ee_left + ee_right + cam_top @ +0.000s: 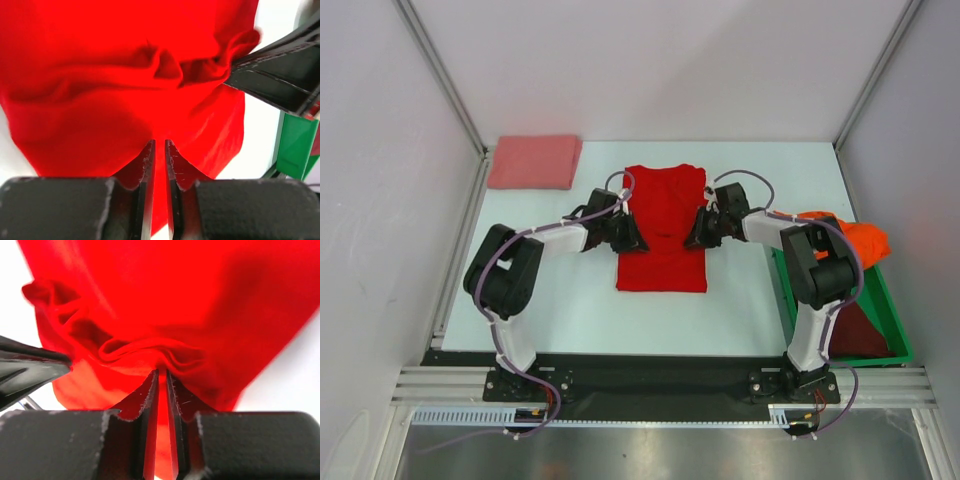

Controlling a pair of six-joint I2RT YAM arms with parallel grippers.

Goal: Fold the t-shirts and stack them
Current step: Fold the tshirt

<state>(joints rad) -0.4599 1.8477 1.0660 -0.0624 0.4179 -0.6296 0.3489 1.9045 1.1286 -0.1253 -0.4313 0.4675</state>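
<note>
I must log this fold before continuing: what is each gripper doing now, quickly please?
Left gripper: closed, pinching the red t-shirt in from its left edge.
Right gripper: closed, pinching the same shirt in from its right edge.

The left arm [505, 275] rises from its base at the near edge of the desk, bends at the elbow and reaches inward to the right; the right arm [820, 270] mirrors it, its forearm reaching inward to the left; both wrists are low over the desk, and the left gripper [623, 234] and right gripper [703, 230] face each other, near but apart; in its own wrist view the left gripper [160, 145] has its jaws drawn almost together on the red t-shirt [660, 265], in from its edge; the right gripper [162, 374] likewise, jaws pinched on a bunched fold of the cloth.
</note>
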